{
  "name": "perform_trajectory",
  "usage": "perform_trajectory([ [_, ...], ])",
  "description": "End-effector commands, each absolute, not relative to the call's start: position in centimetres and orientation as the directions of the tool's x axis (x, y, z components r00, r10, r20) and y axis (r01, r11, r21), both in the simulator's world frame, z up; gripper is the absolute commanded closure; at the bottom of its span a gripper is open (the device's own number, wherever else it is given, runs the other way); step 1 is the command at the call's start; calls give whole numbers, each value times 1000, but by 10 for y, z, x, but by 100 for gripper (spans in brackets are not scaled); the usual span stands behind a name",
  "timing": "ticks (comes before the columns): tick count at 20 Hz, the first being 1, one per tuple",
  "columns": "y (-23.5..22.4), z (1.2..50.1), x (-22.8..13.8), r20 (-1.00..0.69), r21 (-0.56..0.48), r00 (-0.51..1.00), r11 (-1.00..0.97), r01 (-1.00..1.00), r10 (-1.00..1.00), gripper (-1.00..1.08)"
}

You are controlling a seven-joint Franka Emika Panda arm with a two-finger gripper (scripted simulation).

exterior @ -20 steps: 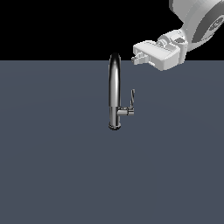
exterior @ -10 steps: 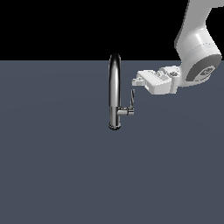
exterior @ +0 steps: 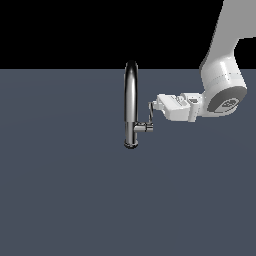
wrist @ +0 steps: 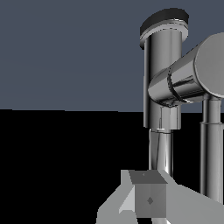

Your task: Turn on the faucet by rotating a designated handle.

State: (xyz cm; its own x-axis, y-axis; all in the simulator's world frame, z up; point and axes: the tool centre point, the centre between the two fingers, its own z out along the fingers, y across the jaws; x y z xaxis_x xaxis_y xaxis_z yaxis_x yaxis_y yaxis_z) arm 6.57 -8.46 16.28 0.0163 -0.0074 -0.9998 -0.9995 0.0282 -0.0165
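Observation:
The chrome faucet (exterior: 131,100) stands upright with its arched spout on the grey surface. A short stub (exterior: 145,128) sticks out near its base toward the exterior view's right, and the thin handle (exterior: 151,116) rises from its end. My gripper (exterior: 152,107) lies level at the handle's upper tip, touching or nearly touching it. Its fingers look pressed together, with nothing between them. In the wrist view the faucet (wrist: 162,74), the stub (wrist: 188,78) and the handle (wrist: 212,148) loom close, just beyond my fingers (wrist: 146,197).
The flat grey surface (exterior: 75,190) spreads all around the faucet. My white arm (exterior: 222,85) comes down from the exterior view's upper right.
My gripper has come almost straight down, from above and right of the faucet to the handle's tip. The faucet and handle have not moved.

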Motion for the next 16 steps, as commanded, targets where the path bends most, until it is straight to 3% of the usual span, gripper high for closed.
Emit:
perform_trajectory([
  [1, -84, 161, 66, -1000, -11, 11, 35, -999, -1, 108],
  [16, -83, 164, 38, -1000, -12, 12, 34, -999, -1, 108],
])
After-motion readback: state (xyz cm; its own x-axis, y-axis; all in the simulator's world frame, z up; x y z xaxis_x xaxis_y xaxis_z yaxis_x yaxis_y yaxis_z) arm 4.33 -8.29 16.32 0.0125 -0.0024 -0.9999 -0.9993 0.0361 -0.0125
